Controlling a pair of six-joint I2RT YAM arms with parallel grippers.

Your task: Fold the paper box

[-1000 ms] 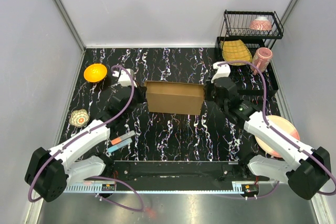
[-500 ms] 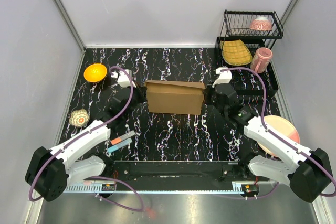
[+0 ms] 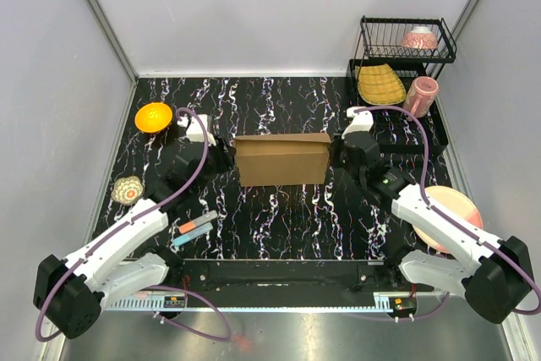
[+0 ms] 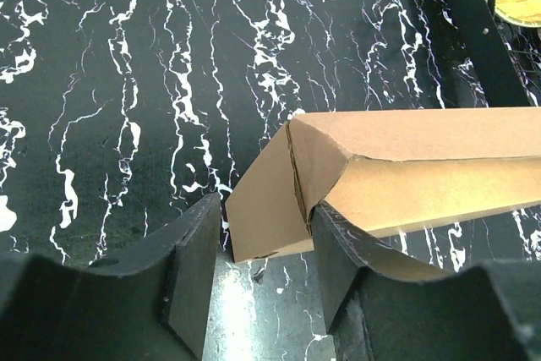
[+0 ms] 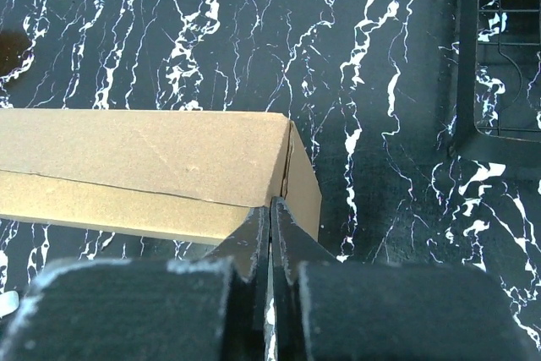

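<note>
The paper box (image 3: 281,160) is a brown cardboard mailer lying in the middle of the black marbled table, its long side running left to right. My left gripper (image 3: 221,156) is at its left end. In the left wrist view the box's (image 4: 423,166) end flap juts between the parted fingers of this open gripper (image 4: 266,226); the right finger (image 4: 338,251) touches the cardboard and a gap shows beside the left one. My right gripper (image 3: 336,151) is at the right end. In the right wrist view it (image 5: 271,209) is shut, tips against the box's (image 5: 144,158) corner.
An orange bowl (image 3: 153,117) and a small patterned bowl (image 3: 128,189) sit at the left, with markers (image 3: 194,228) near the left arm. A black dish rack (image 3: 397,65) at the back right holds a yellow plate, a pink cup (image 3: 421,95) and a pink bowl. A pink plate (image 3: 452,209) lies under the right arm.
My left gripper has opened and moved out a little to the left at the box's left end. The right gripper has stayed shut at the right end.
</note>
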